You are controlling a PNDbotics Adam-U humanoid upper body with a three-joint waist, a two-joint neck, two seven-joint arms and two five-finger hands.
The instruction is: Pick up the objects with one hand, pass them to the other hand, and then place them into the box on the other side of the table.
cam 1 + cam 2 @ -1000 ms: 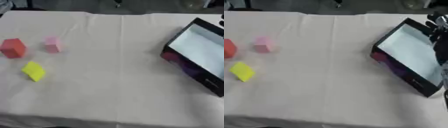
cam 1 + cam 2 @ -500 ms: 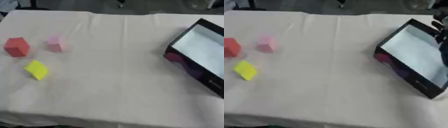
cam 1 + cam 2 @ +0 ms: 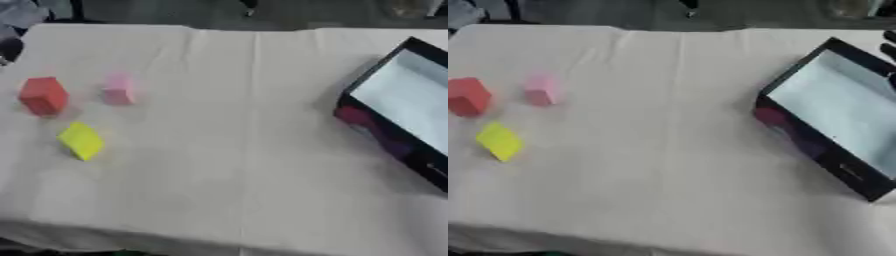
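On the cloth-covered tabletop (image 3: 245, 150) we see three blocks at nine o'clock: red (image 3: 42, 95), pink (image 3: 117, 89), yellow (image 3: 81, 140). The black box (image 3: 837, 120) sits at three o'clock. Of our right hand (image 3: 889, 45), only dark fingers show; their pose we cannot tell.

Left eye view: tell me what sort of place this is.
Probably a robot test bench: a table under a cream cloth, three coloured blocks, red, pink and yellow, laid out left, and an open black box right.
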